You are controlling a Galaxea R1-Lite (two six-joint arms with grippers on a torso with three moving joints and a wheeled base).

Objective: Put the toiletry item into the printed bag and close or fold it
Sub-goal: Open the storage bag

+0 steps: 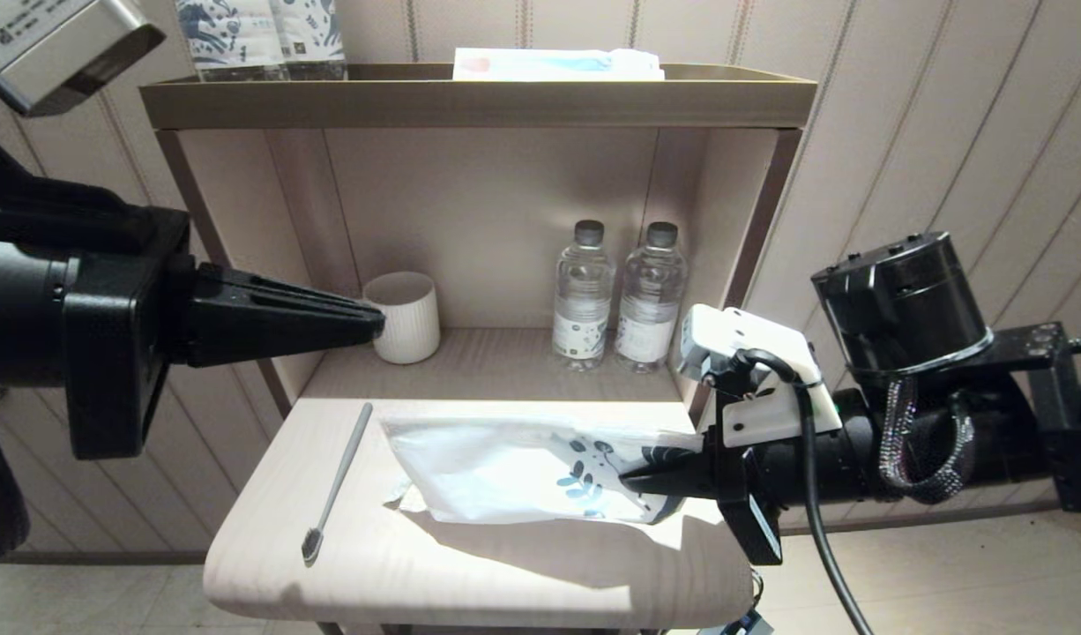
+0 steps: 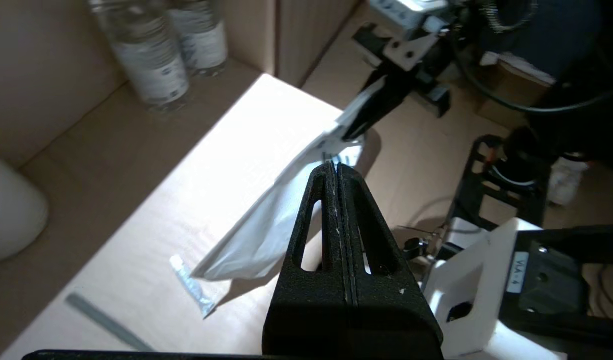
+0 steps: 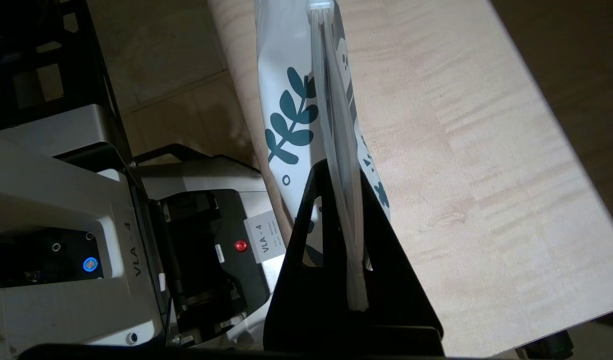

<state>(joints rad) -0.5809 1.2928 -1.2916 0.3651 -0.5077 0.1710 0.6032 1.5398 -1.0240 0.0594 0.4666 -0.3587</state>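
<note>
Toothbrush [image 1: 335, 482] flat on the pale wood surface [image 1: 505, 564], well apart from the right gripper [image 1: 633, 481], on the far side of the printed bag [image 1: 523, 472] from it. Below and forward of the left gripper [image 1: 373, 324], not touching. Long axis running from the back of the surface toward its front edge, slightly slanted; dark bristle head at the front end, slim pale grey handle reaching back.

Printed bag pinched at its leaf-printed end between the closed fingers of the right gripper, that end lifted, the white crinkly rest stretching away from the gripper across the surface toward the toothbrush. Teal-blue leaf sprigs and a clear strip along the gripped edge plain in the right wrist view [image 3: 291, 120]. Small light-blue tube [image 2: 191, 285] just beside the bag's far end.

Left gripper pressed fully together, holding nothing, raised level above the surface, tips near the white ribbed cup [image 1: 404, 316] on the shelf. Two water bottles [image 1: 615, 295] further along that shelf.
</note>
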